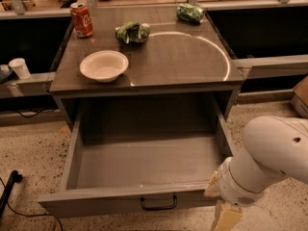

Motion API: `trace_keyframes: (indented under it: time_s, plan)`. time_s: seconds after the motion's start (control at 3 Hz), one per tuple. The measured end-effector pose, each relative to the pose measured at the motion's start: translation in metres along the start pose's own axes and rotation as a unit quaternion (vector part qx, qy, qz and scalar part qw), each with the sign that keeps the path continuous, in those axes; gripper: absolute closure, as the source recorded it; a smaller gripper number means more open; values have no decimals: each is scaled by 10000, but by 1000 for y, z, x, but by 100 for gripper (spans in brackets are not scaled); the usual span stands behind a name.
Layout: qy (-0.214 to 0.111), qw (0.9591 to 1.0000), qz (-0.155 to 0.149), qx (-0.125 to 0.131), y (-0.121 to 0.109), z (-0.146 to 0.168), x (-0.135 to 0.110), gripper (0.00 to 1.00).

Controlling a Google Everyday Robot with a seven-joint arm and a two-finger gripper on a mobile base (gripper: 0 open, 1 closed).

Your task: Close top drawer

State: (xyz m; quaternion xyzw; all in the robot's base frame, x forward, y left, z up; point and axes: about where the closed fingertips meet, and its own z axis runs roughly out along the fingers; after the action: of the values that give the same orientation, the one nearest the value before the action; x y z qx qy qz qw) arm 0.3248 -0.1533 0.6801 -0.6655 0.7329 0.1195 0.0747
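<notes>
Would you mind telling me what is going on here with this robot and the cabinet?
The top drawer is pulled far out, looks empty and is not yet closed. The robot's claw sits low at the right end of the drawer front, right of the black handle; contact cannot be confirmed. A white bowl, a red can and two green bags rest on the cabinet top.

Dim, warm light; glare arcs across the tabletop [178, 64]; pincer [226, 219] dimly lit at bottom right.
</notes>
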Motion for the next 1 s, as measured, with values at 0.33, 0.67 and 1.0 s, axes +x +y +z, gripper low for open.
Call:
trace_keyframes:
  time_s: [0.33,0.67,1.0]
  plan:
    - [0,10000,0,0,0,0,0,0]
    - [-1,10000,1,2,0,0,0,0]
    - [-83,9999,72,129,-3,-2,2,19]
